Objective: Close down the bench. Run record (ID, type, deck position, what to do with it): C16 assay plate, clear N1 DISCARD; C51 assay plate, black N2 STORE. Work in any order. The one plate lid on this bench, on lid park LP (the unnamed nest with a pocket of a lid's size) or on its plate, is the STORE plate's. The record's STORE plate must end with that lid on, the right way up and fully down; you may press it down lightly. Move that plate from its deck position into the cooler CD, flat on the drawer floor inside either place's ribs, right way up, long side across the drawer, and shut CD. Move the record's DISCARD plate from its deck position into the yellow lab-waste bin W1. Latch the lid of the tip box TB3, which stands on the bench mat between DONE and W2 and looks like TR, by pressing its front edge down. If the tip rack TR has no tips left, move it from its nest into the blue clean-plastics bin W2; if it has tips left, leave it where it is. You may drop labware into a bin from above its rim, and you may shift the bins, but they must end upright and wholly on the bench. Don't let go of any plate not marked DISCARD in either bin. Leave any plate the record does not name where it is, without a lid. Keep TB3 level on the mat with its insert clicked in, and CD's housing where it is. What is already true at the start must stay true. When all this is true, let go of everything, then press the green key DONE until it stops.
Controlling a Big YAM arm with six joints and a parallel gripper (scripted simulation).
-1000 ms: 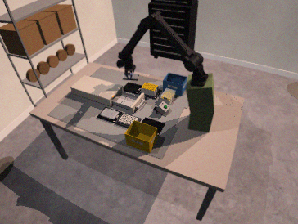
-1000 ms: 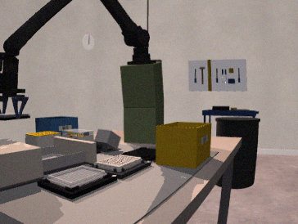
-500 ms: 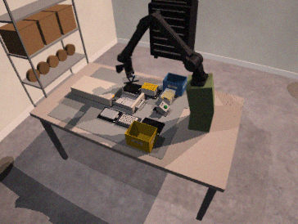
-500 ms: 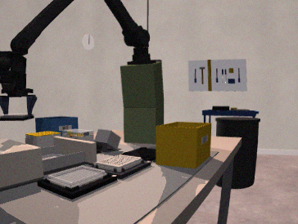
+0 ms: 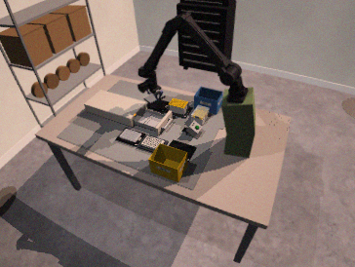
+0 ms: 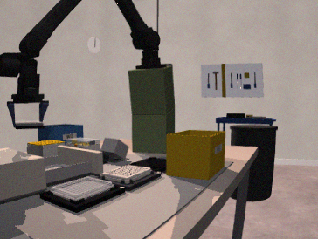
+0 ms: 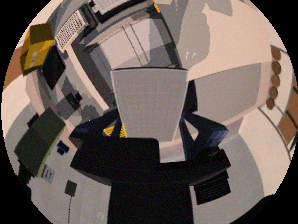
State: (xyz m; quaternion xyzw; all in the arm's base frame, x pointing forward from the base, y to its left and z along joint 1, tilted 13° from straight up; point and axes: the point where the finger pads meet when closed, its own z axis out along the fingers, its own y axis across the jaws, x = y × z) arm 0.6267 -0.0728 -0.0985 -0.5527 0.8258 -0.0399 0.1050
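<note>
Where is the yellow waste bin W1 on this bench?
Start at the tall green pedestal under the arm. From it, come toward the table's front edge: the yellow bin is the open-topped box standing there. Its only lookalike, the blue bin, stands at the far side.

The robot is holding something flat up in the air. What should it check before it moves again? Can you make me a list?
1. Grip firm: ok. The gripper has its jaws shut on a pale flat lid.
2. Lid level: ok, it looks flat in the exterior view.
3. Lid free of everything below: ok, it hangs above the bench things with a gap.
4. Lid the right way up: cannot tell.
5. Black plate uncovered and ready for the lid: ok, nothing shows on it.
6. Yellow bin upright on the bench: ok.
</note>
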